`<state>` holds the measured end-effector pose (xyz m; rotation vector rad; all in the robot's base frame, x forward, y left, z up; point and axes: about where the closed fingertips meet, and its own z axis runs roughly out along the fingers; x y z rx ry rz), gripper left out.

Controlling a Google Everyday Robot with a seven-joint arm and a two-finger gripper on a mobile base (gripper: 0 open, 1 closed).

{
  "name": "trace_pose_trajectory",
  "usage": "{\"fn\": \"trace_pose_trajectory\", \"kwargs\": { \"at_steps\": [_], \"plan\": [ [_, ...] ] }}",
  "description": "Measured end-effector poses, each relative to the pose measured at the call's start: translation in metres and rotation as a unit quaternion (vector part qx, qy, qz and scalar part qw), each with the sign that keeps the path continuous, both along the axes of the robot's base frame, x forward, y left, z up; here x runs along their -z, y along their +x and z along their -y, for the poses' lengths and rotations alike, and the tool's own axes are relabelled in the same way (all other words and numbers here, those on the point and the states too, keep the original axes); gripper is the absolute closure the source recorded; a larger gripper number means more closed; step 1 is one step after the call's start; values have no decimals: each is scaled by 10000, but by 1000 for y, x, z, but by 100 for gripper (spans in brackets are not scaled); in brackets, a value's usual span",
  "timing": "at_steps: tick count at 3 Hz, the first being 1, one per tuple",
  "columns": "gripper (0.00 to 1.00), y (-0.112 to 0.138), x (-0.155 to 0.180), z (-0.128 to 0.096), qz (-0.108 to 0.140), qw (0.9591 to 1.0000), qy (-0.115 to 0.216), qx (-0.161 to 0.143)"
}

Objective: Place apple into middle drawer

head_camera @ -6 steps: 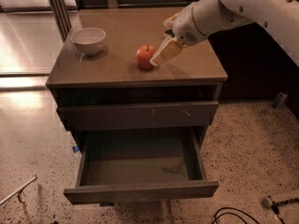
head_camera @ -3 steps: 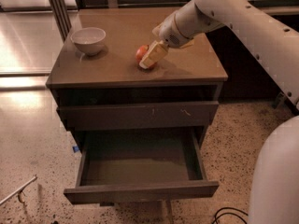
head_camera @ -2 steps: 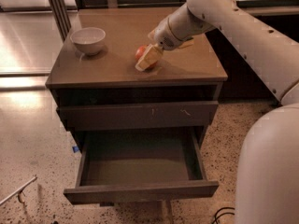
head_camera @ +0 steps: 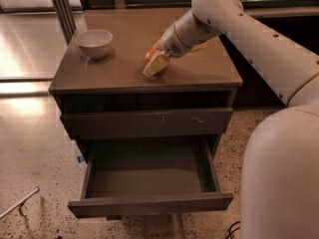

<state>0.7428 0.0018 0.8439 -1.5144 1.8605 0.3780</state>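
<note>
The grasp was judged to be the step in hand. The claw (head_camera: 155, 64) was set against the apple (head_camera: 149, 56) near the middle of the table (head_camera: 114, 76), and only a red sliver of the fruit was seen at the claw's upper left. Whether the claw was open or clamped on the fruit could not be told. The next move was judged to call for a sure hold, a lift clear of the table's front edge, then a carry forward and down. The middle drawer (head_camera: 149, 203) was seen drawn out below, tray upward, front toward the camera, long axis left to right. No long axis could be given for the round apple, and its stem was hidden.
</note>
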Motion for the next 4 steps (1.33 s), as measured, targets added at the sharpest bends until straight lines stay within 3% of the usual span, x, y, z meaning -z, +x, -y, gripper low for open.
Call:
{"fn": "trace_pose_trajectory", "kwargs": {
  "at_steps": [2, 3, 4],
  "plan": [
    [83, 0, 0, 0, 0, 10000, 1, -1],
    [100, -13, -7, 4, 42, 9998, 190, -89],
    [100, -48, -21, 12, 159, 9991, 273, -274]
  ]
}}
